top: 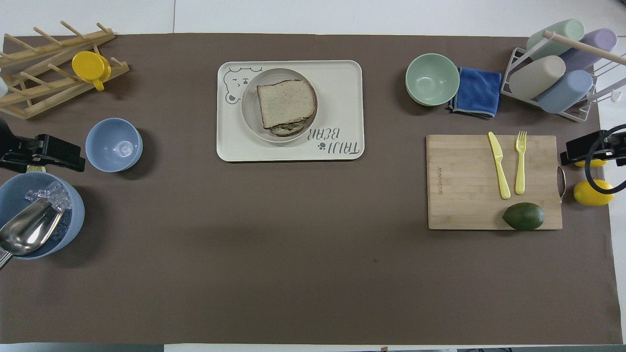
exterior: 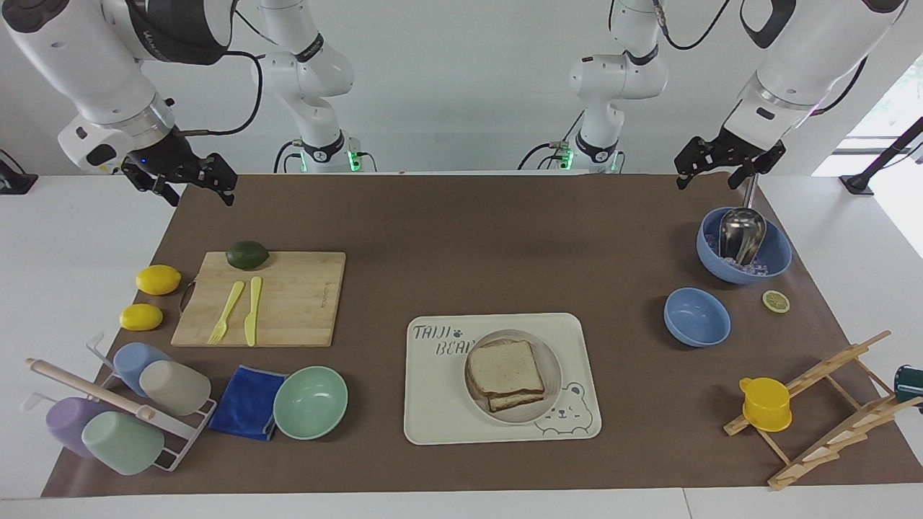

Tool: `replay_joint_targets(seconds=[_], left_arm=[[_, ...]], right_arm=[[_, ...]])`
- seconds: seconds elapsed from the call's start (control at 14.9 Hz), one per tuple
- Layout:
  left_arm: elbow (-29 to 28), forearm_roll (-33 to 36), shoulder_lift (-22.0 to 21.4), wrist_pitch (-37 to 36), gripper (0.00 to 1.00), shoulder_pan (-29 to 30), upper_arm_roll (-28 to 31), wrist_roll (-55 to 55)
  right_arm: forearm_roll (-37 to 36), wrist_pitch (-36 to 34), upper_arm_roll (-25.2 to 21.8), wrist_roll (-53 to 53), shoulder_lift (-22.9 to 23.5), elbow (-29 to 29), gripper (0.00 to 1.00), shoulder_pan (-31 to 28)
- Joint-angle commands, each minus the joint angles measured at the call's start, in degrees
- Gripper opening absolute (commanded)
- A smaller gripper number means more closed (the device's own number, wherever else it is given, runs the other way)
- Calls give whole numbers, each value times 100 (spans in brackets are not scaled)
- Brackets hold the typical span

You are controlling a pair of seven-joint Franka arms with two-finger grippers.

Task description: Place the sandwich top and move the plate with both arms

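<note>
The sandwich top (exterior: 503, 367) is a speckled pale bread slice. It lies on the other sandwich layers on the round beige plate (exterior: 554, 360). The plate stands on the cream bear-print tray (exterior: 440, 404). The slice (top: 285, 101), plate (top: 248, 115) and tray (top: 342, 88) also show in the overhead view. My right gripper (exterior: 202, 196) is open and empty, raised over the mat's corner near the robots, above the cutting board's end. My left gripper (exterior: 710, 180) is open and empty, raised beside the blue ice bowl (exterior: 775, 252). Both are well away from the plate.
A cutting board (exterior: 288, 295) with a yellow fork, a knife and an avocado, two lemons (exterior: 158, 279), a mint bowl (exterior: 310, 402), a blue cloth and a cup rack (exterior: 115, 411) lie toward the right arm's end. A small blue bowl (exterior: 696, 317), a lemon slice and a wooden rack (exterior: 829, 411) lie toward the left arm's end.
</note>
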Motion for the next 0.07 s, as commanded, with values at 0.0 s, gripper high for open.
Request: replay_joint_targets(seconds=[0.0], left_arm=[[-215, 94, -164, 155, 100, -15, -11, -53]], right_arm=[[55, 17, 19, -94, -113, -118, 100, -39]])
